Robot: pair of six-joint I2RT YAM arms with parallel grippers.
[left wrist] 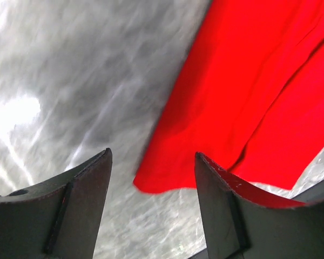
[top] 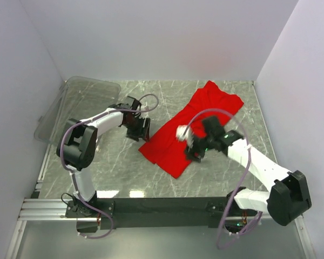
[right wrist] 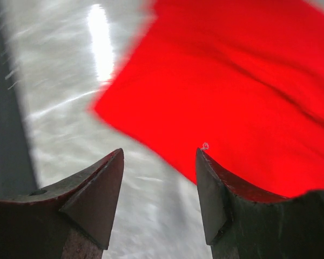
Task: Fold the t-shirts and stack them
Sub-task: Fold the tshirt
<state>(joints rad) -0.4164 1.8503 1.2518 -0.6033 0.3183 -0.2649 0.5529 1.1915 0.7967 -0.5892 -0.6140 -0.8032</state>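
top external view: the red t-shirt (top: 166, 139) lies spread diagonally on the table (top: 124, 172), right of centre. left end effector (top: 142, 132) stands open just beside its near-left corner, gripping nothing. right end effector (top: 194, 154) hangs open over its near edge, also gripping nothing.

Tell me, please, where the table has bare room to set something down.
Bare marble lies along the near edge of the table, between the left arm and the t-shirt, and at the far edge between the clear bin and the t-shirt. The middle is crowded: the left gripper beside the t-shirt, the right gripper over it.
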